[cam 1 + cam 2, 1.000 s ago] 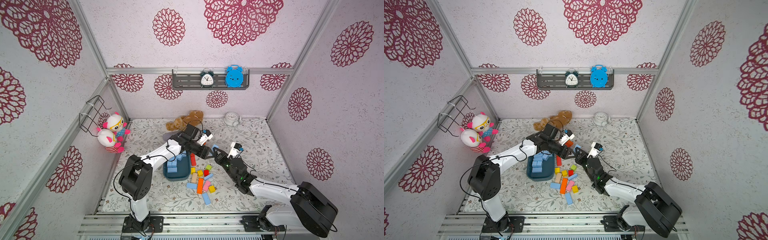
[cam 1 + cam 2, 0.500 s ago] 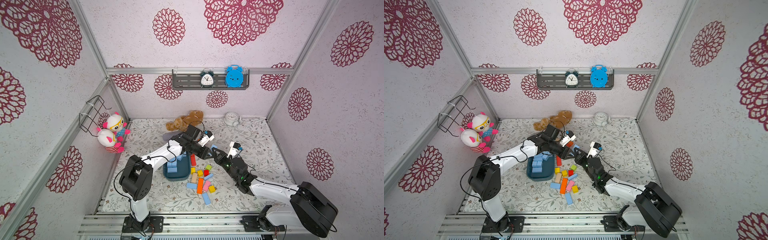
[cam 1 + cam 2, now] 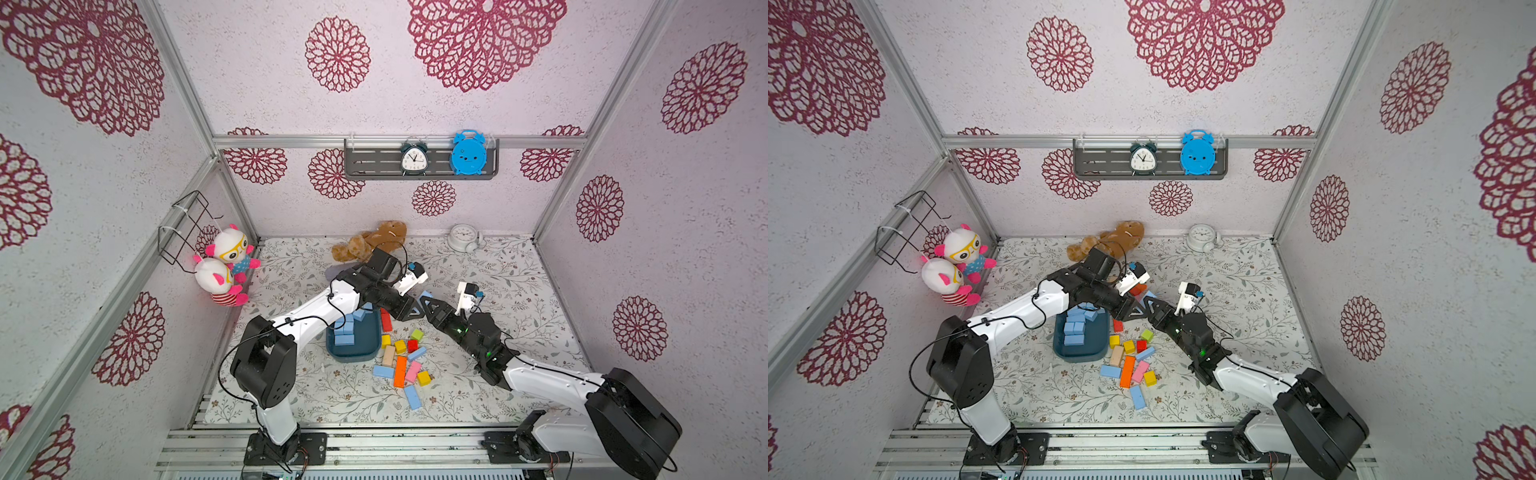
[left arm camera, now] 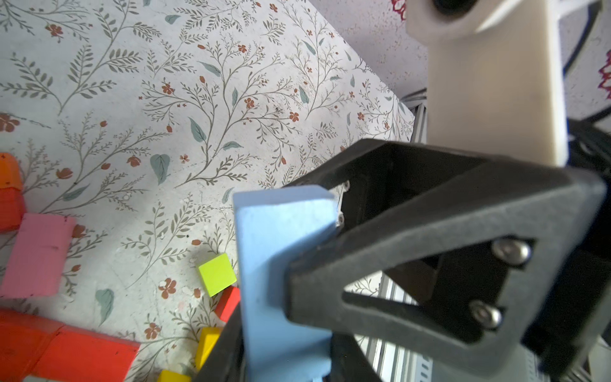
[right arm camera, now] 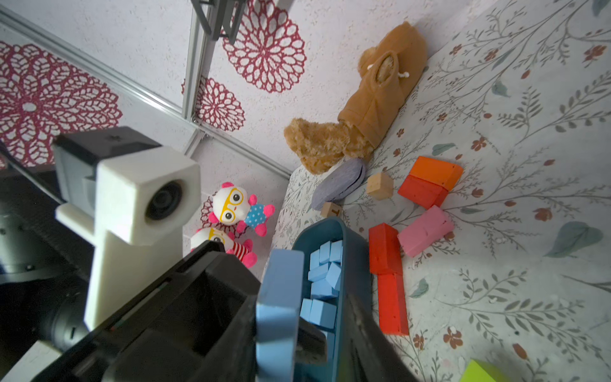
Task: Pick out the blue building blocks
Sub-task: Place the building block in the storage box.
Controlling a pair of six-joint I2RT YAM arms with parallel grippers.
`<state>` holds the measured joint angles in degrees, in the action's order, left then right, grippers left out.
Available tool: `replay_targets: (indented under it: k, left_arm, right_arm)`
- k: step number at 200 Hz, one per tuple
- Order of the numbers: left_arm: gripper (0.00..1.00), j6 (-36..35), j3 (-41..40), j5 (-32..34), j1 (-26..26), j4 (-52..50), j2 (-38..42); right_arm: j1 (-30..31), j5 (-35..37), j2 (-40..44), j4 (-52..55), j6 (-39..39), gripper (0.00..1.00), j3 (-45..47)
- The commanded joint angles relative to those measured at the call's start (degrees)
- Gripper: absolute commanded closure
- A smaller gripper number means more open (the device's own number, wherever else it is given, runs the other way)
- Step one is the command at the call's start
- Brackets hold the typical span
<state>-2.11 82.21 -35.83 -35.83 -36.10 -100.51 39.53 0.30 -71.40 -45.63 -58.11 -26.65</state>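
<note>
Above the table's middle my two grippers meet tip to tip, and a light-blue building block point(image 4: 281, 264) stands between them. My left gripper point(image 4: 284, 357) is shut on it. My right gripper point(image 5: 297, 347) has its jaws apart, with a gap between the block point(image 5: 281, 297) and one finger. In both top views the meeting point lies just right of the dark teal tray point(image 3: 353, 355) point(image 3: 1079, 355), which holds several blue blocks point(image 3: 345, 332). Three more blue blocks point(image 3: 383, 371) point(image 3: 412, 397) point(image 3: 417, 354) lie loose on the floral mat.
Red, orange, yellow, pink, green and tan blocks point(image 3: 400, 371) are scattered right of the tray. A brown plush point(image 3: 370, 243) and a white clock point(image 3: 463, 243) sit at the back wall. Two plush dolls point(image 3: 224, 266) hang on the left wall.
The left gripper has closed on the blue block that the right gripper held up. The right gripper's jaws have since come apart.
</note>
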Motion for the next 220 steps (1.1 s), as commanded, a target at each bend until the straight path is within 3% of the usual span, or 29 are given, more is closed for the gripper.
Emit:
replay_targets:
  k: [1,65,95,104,120,138,173,220]
  left_arm:
    - [0.86,-11.90,1.38,0.68,0.35,-7.89,3.13]
    - [0.84,-24.38,4.20,3.97,0.40,-16.55,3.49]
    - [0.78,-26.49,5.65,5.47,0.41,-18.05,3.31]
    - [0.71,-26.88,6.00,6.35,0.41,-18.17,3.30]
    - [0.41,-26.10,6.89,8.06,0.38,-17.23,3.21]
    - [0.29,-24.03,7.69,8.76,0.13,-14.76,3.04]
    - [0.28,-20.28,9.26,8.04,-0.67,-11.28,1.88]
    - [0.28,-19.37,10.48,11.91,-2.82,-9.21,0.26]
  right_arm:
    - [-2.88,-9.54,2.85,7.26,3.28,0.54,-3.12]
    - [-4.98,-24.99,2.84,14.21,5.00,0.60,-7.48]
    - [-5.16,-26.92,3.77,16.86,5.78,0.82,-8.60]
    - [-5.16,-26.60,4.31,17.32,5.96,0.87,-8.70]
    - [-5.16,-23.69,5.58,17.26,4.98,0.92,-8.14]
    - [-5.09,-20.79,6.82,15.79,3.85,0.93,-6.59]
    - [-5.08,-17.83,8.93,14.78,3.25,0.93,-4.66]
    - [-5.15,-16.47,10.47,14.19,2.46,0.92,-3.66]
